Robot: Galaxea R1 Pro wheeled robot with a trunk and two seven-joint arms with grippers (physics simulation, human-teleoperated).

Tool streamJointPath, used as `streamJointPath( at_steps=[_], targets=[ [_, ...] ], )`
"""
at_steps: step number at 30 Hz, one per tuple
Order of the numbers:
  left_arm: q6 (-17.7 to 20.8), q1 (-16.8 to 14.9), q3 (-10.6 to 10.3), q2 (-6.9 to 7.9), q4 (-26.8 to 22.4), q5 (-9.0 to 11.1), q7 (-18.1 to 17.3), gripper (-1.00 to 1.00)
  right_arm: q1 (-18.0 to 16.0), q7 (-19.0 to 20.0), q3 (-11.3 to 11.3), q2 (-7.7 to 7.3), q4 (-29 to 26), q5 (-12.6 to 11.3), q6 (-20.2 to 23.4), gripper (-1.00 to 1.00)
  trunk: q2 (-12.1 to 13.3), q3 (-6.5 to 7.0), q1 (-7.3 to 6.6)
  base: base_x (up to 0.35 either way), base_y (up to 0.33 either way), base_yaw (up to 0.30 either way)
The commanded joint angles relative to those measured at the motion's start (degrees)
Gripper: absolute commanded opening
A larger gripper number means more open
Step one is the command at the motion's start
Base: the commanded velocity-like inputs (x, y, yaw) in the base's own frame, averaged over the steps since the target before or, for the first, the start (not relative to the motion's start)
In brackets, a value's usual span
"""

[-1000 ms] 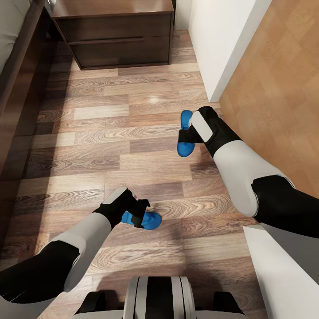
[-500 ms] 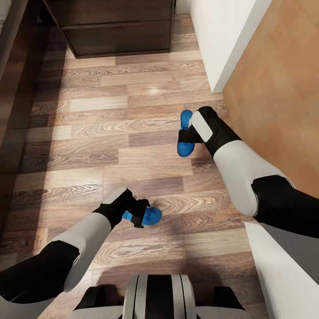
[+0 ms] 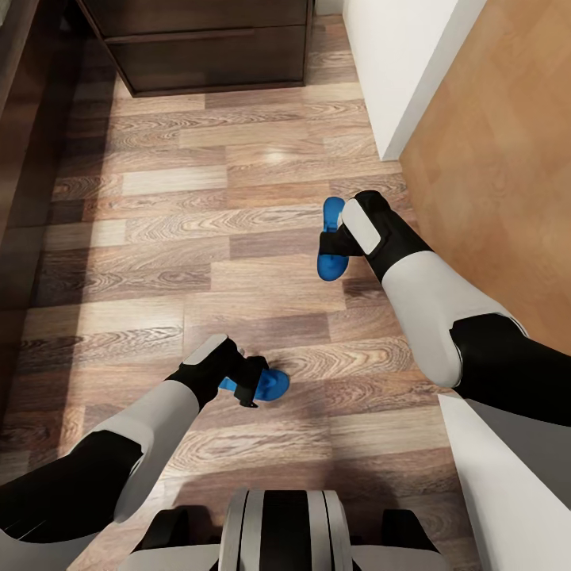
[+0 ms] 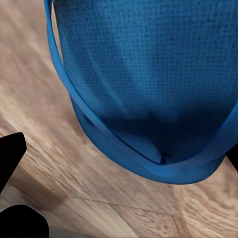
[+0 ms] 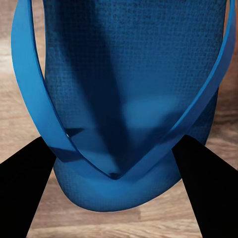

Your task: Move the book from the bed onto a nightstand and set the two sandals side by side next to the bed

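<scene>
Above the wood floor [image 3: 198, 206], each end effector [image 3: 252, 386] [image 3: 331, 242] clamps 1 blue sandal [image 3: 268, 385] [image 3: 331, 252]

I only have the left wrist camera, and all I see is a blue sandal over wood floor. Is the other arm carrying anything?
Observer: Yes. In the head view the right gripper is shut on the other sandal, holding it near the toe strap.
Operator: Is a nightstand anywhere close?
Observer: One nightstand stands straight ahead across the floor, with its drawer fronts facing the robot.
Operator: And where is the bed?
Observer: The bed frame, in dark wood, runs along the robot's left side, beside the nightstand.
</scene>
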Motion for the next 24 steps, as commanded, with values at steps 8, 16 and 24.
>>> streamJointPath(
  at_steps=[8,16,24],
  targets=[
    [0.35,0.04,-0.34,0.04,0.19,-0.15,0.04,1.0,-0.03,-0.49,0.35,-0.04,-0.05,-0.61,0.14,-1.0,-0.01,-0.04,0.2,0.0,0.0,0.0],
    [0.35,0.04,-0.34,0.04,0.19,-0.16,0.05,1.0,-0.03,-0.49,0.35,-0.04,-0.05,-0.61,0.14,-1.0,-0.01,-0.04,0.2,0.0,0.0,0.0],
    [0.35,0.04,-0.34,0.04,0.19,-0.16,0.04,1.0,-0.03,-0.49,0.35,-0.04,-0.05,-0.58,0.14,-1.0,-0.01,-0.04,0.2,0.0,0.0,0.0]
  ],
)
